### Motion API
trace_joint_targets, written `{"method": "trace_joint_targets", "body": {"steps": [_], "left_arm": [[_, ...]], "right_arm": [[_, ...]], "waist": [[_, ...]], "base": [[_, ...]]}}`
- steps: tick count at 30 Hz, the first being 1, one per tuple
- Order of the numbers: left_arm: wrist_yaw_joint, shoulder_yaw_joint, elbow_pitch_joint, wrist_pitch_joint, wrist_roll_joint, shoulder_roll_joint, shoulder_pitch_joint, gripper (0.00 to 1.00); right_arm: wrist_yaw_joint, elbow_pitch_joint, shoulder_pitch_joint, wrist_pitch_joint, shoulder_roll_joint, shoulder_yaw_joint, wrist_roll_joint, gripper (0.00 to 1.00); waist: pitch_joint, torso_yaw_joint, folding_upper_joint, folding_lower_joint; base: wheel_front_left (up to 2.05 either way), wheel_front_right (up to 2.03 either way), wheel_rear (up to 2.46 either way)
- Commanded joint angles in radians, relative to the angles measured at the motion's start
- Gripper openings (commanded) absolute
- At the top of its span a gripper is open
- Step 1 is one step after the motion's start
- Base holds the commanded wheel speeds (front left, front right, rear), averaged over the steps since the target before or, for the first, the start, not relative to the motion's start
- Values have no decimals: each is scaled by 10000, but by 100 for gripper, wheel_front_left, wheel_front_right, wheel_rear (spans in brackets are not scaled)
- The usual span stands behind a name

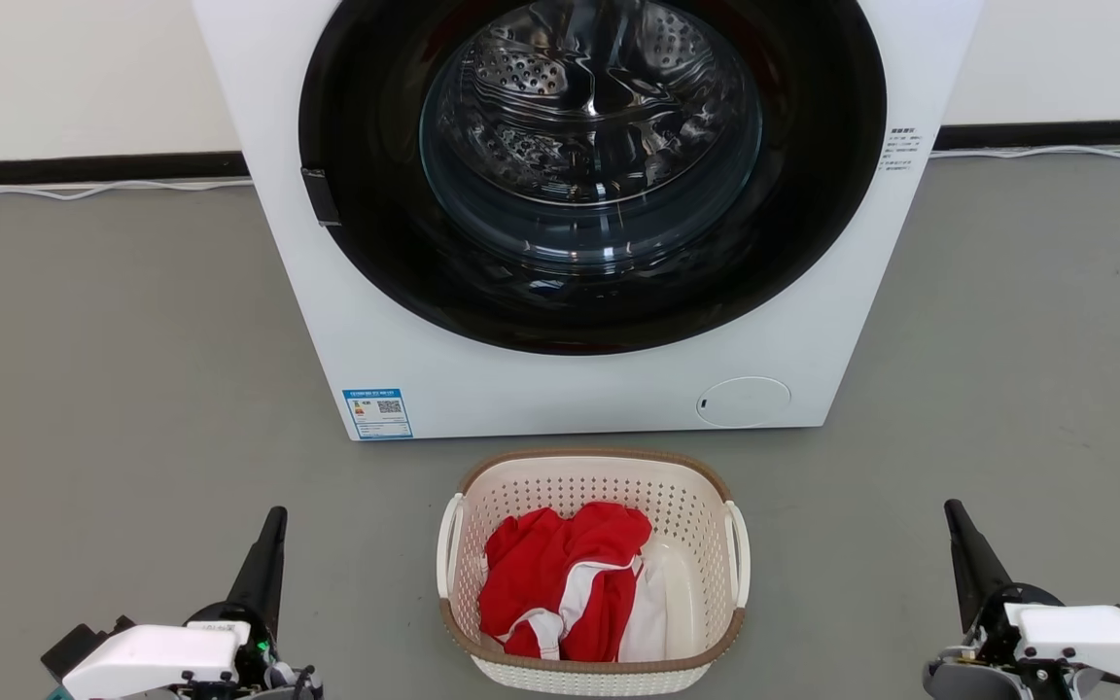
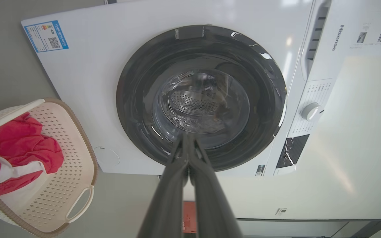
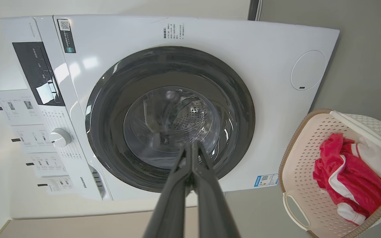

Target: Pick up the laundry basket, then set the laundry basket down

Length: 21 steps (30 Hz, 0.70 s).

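Our laundry basket sits upright on the floor, lower centre; left end effector and right end effector flank it, clenched, empty.

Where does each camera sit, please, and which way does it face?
Head view: on the head, facing forward and down at the washing machine and laundry basket; left gripper and right gripper at the bottom corners.
Left wrist view: on that wrist, facing the machine's door along shut fingers; basket lower left.
Right wrist view: likewise, along shut fingers; basket lower right.
Both wrist views share the door and red garment.
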Motion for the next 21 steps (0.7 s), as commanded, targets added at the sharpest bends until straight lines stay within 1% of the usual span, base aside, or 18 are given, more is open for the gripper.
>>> {"method": "trace_joint_targets", "body": {"steps": [1,4,21], "left_arm": [[-152,357,-360,96,-227,95,-538,0],[-200,416,-416,184,-501,80,-565,0],[-201,417,-419,186,-511,79,-565,0]], "right_arm": [[71,-398,-580,128,-60,172,333,0],[71,-464,-593,214,-60,153,734,0],[71,-466,-594,216,-60,154,747,0]], "waist": [[4,1,0,0],[15,3,0,0],[16,4,0,0]], "base": [[0,0,0],[0,0,0],[0,0,0]]}}
